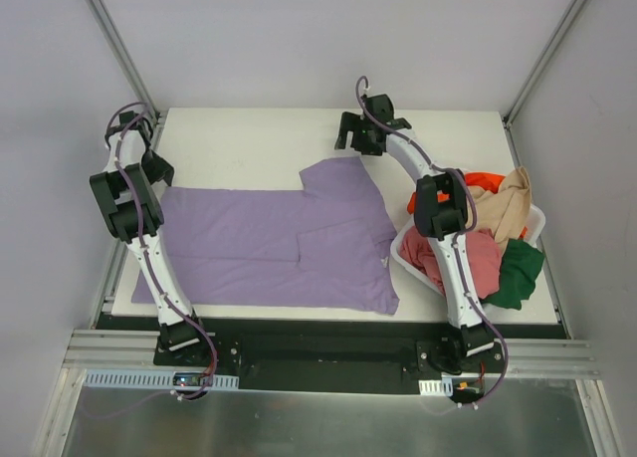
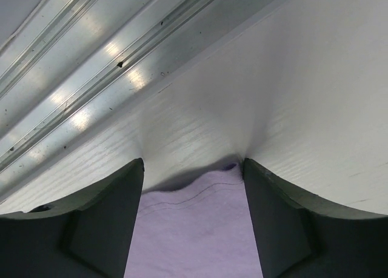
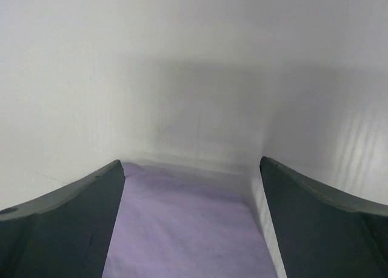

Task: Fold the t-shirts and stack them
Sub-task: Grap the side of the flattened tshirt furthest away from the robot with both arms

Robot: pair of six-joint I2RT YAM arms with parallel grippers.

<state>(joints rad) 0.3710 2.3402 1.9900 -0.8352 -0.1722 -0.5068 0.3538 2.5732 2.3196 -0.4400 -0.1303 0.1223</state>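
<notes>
We see the lavender t-shirt (image 1: 279,243) lying on the white surface (image 1: 249,143). Our left claw (image 2: 193,161) straddles its edge, jaws apart. Our right claw (image 3: 191,160) gapes wide over its cloth. Other t-shirts (image 1: 498,228) fill the basket (image 1: 401,256).

Overhead top view, close wrist views, shared lavender t-shirt (image 1: 269,248)

Soft, matt cloth: a lavender t-shirt (image 1: 279,243) on a white table top (image 2: 315,108) whose dull surface shows a fine, wood-like grain. The rail (image 2: 91,66) at its edge is bare brushed metal, scuffed and catching the light. The left gripper's fingers (image 2: 100,229) look like dark matt plastic. Crumpled cloth shirts (image 1: 503,213) fill a smooth white plastic basket (image 1: 406,258)
</notes>
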